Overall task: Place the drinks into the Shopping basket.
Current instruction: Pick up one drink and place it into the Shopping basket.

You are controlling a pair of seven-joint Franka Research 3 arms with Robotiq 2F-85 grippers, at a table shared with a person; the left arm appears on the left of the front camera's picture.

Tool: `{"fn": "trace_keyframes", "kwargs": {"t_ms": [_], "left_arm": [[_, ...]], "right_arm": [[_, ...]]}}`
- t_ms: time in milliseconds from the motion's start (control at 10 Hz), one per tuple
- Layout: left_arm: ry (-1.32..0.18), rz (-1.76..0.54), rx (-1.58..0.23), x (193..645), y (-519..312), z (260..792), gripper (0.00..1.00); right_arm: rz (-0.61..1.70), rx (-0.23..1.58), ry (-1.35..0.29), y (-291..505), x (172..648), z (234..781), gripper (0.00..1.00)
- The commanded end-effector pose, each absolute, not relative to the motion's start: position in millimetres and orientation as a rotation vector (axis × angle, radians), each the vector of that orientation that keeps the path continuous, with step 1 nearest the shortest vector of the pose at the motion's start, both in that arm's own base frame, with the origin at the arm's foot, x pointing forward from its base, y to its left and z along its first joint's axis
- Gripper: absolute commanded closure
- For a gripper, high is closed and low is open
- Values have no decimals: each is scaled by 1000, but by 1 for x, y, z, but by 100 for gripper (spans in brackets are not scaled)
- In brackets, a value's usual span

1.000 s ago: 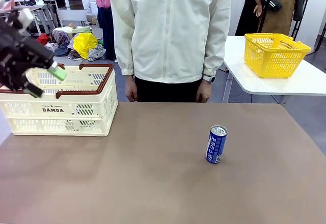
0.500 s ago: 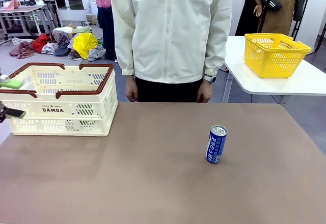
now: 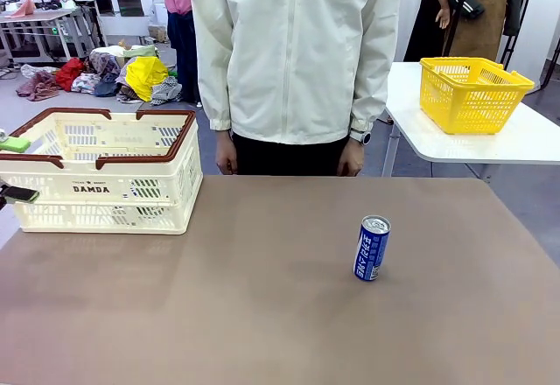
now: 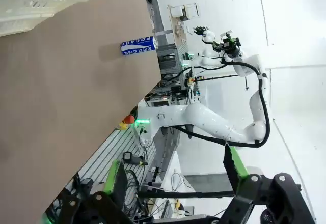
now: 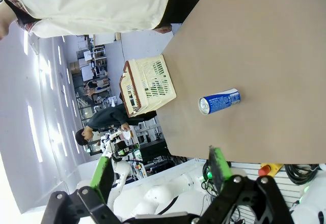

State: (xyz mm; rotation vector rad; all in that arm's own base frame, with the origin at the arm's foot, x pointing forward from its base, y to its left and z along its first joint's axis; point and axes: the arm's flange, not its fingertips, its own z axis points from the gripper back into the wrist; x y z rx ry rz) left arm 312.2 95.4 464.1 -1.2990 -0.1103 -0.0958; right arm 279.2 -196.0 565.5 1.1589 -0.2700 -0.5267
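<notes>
Front view | left gripper (image 3: 10,169) withdrawn to frame edge | blue can (image 3: 372,248) unmoved

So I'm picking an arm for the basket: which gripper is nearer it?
Left. The left gripper hangs open at the Shopping basket's left end; the right gripper, open, is held back off the table's other side.

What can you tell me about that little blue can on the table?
The blue can is slim, metal-looking, with a silver top and white lettering down its side. It stands upright and alone on the brown table, right of the middle, well away from the cream basket. Nothing touches it but the table.
</notes>
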Motion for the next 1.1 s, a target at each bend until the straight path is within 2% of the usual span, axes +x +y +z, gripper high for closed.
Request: {"fn": "trace_keyframes", "kwargs": {"t_ms": [0,1000], "left_arm": [[-121,-84,-1304,306,89,466,0],[-121,-84,-1304,306,89,466,0]], "right_arm": [[-534,1170,-264,-195,280,569,0],[-534,1170,-264,-195,280,569,0]]}}
